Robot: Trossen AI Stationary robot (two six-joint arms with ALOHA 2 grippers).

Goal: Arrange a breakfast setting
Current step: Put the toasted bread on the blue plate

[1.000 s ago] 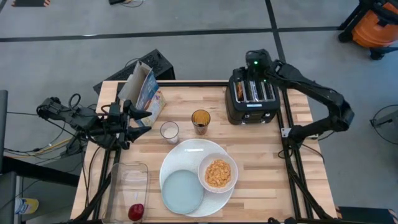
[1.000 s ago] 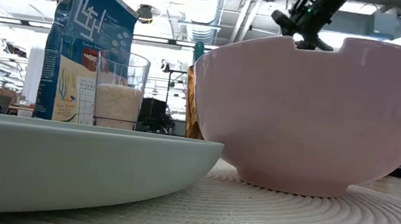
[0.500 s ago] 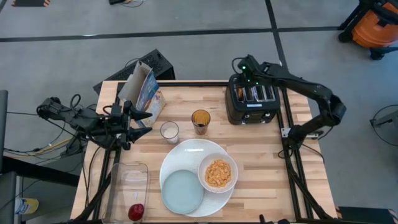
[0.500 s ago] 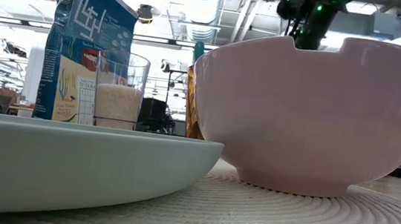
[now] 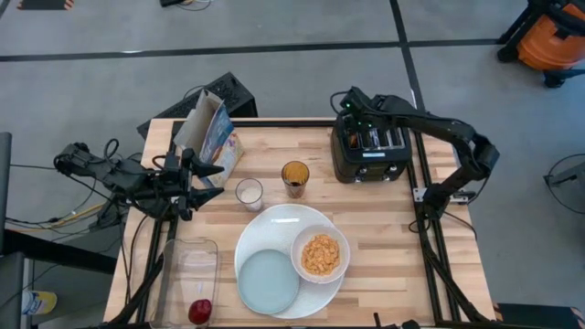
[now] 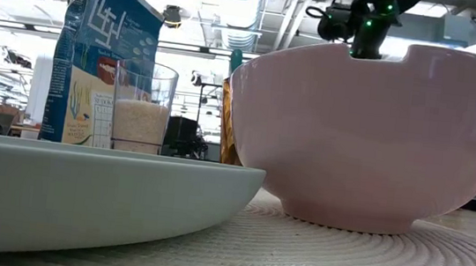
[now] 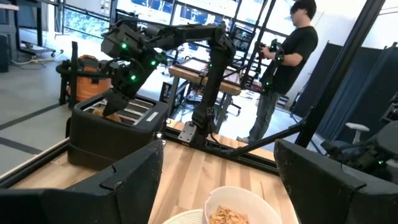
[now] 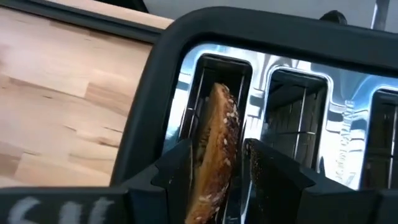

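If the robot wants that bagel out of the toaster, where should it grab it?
Probably by its top edge, from straight above. The bagel stands on edge in the toaster's end slot, only its upper part showing. The right hand already straddles it, one finger on each flat face.

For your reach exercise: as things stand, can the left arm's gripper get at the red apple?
Probably yes. The apple lies in the open-topped clear tub at the table's near left corner, just in front of the left gripper, with nothing over it.
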